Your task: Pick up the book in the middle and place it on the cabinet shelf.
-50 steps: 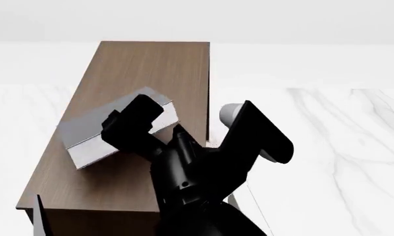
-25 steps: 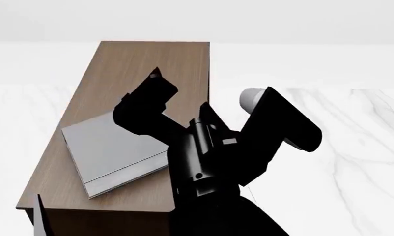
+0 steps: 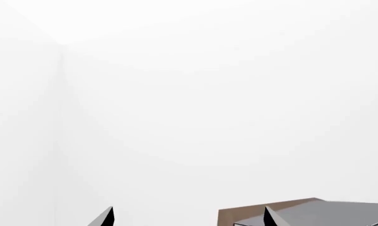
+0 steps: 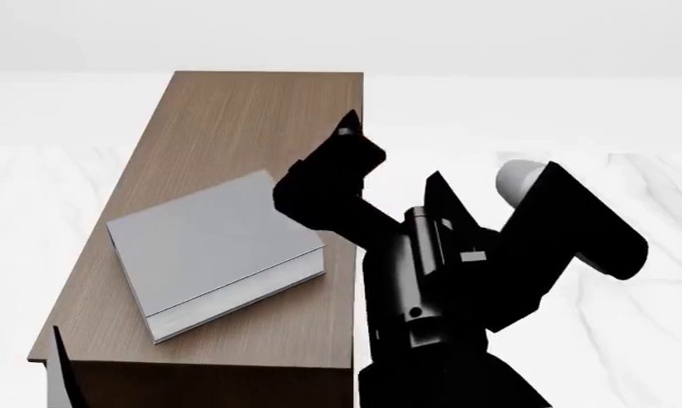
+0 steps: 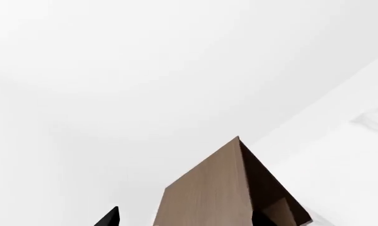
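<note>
The grey book point(image 4: 205, 246) with white page block lies flat and askew on the near half of the brown wood-grain cabinet shelf point(image 4: 250, 110). My right gripper point(image 4: 343, 140) is open and empty, raised over the cabinet's right edge, apart from the book's far right corner. In the right wrist view the right gripper point(image 5: 185, 219) points along the cabinet top point(image 5: 208, 188). My left gripper point(image 4: 59, 374) shows as a sliver at the cabinet's near left corner. In the left wrist view the left gripper point(image 3: 189, 219) is open and empty, with the book point(image 3: 340, 214) and cabinet corner point(image 3: 239, 215) beside one fingertip.
White marble floor point(image 4: 613, 195) lies to the right of the cabinet and a plain white wall behind it. The far half of the cabinet top is bare wood. My right arm's black links point(image 4: 455, 289) fill the lower middle of the head view.
My right gripper has let go of the book and moved up and to the right, off it. The book now lies flat on the cabinet top.
</note>
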You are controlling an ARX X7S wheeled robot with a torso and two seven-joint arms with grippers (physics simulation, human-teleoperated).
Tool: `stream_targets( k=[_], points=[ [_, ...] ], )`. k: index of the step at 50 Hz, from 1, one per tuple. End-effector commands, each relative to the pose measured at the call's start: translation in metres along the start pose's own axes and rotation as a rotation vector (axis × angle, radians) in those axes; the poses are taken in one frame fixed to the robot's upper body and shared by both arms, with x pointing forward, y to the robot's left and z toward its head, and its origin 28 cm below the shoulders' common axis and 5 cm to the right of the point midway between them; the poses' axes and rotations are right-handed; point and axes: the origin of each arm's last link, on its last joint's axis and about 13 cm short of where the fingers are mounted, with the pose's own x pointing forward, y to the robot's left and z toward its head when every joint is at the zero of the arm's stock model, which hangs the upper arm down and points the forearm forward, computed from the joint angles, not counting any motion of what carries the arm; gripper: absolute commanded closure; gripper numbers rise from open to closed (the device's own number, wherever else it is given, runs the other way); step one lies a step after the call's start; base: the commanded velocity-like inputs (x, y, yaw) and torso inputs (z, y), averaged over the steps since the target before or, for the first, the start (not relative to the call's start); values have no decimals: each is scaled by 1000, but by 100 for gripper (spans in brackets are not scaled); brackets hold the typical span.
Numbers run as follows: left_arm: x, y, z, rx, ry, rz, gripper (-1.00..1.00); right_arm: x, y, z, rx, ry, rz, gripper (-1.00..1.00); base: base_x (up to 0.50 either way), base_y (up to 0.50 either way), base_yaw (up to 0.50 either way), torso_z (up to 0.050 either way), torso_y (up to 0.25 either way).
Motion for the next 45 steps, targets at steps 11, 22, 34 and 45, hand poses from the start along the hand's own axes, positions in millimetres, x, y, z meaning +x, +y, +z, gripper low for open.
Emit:
stream_targets(
  k=[11,22,34,45],
  points=[
    [5,1,2,13,-10,7,-100,-12,-57,29,-83,-211,-156,-100,0,0,0,0,0],
    [9,3,3,9,-15,28,-100,-25,-76,36,-232,-350,-207,-100,0,0,0,0,0],
    [19,10,6,18,-29,85,-100,-55,-124,16,-558,-538,-183,-100,0,0,0,0,0],
    [29,23,14,46,-107,180,-100,-67,-148,5,-692,-738,-123,-100,0,0,0,0,0]
  ],
)
